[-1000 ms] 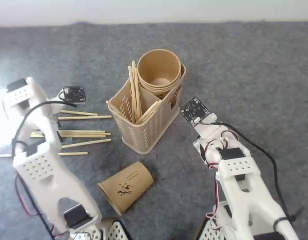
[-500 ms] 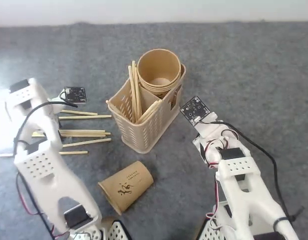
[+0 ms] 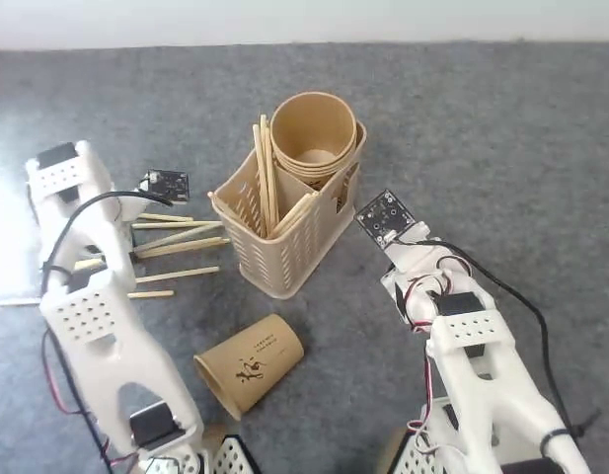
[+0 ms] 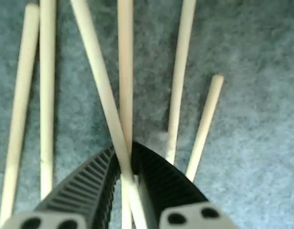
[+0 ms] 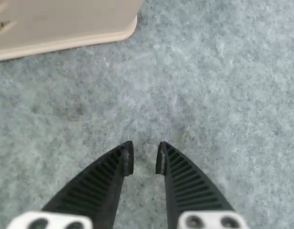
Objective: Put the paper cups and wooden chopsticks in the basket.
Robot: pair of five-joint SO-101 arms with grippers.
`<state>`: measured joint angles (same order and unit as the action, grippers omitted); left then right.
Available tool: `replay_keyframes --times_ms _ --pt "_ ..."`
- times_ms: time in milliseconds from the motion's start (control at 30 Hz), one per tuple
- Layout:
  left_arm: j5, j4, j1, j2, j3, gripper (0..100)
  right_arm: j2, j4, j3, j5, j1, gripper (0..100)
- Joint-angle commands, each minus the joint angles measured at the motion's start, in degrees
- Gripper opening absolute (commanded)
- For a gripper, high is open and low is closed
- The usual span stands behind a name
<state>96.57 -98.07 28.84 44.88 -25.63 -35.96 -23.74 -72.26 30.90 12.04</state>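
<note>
Left gripper (image 4: 122,160) shown clamped on one chopstick (image 4: 100,81), which has been swung askew across the loose chopsticks (image 3: 176,275) on the tabletop (image 3: 482,148) within the last second; a move back away from the basket (image 3: 274,267) is judged to be next. The right gripper (image 5: 144,160) is held slightly apart and empty beside the basket. One cup (image 3: 250,363) is left lying outside.

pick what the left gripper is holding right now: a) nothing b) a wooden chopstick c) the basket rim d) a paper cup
b: the left wrist view shows the left gripper shut on a wooden chopstick that runs slantwise between its jaws.
</note>
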Motion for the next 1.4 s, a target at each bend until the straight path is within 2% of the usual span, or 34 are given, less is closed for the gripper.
replay_keyframes --times_ms 0,167,400,600,700,867,1133,1367 --pt "-0.09 -2.55 -0.88 -6.15 -2.07 1 -1.54 0.84 0.26 0.09 -0.22 9.1" --pt "-1.76 -2.64 -2.02 -16.53 1.36 1 -1.54 0.84 0.26 0.09 -0.22 9.1" --pt "-1.93 -2.55 -7.74 -39.74 18.59 1 -1.54 0.84 0.26 0.09 -0.22 9.1" --pt "-1.93 -2.37 -7.47 -51.96 28.79 1 -1.54 1.1 -0.7 0.09 0.04 9.1" --pt "-1.93 -1.14 -5.01 -52.48 31.87 1 -1.54 1.1 -0.79 0.09 0.04 9.1" --pt "-1.93 6.68 -0.18 -48.09 37.85 1 -1.54 1.01 -0.88 0.09 -0.04 9.1" --pt "-1.67 14.59 3.52 -42.99 38.9 1 -1.54 0.92 -0.88 0.09 -0.04 9.1" --pt "-1.58 16.35 4.75 -32.88 38.64 1 -1.54 0.92 -0.88 0.09 -0.04 9.1"
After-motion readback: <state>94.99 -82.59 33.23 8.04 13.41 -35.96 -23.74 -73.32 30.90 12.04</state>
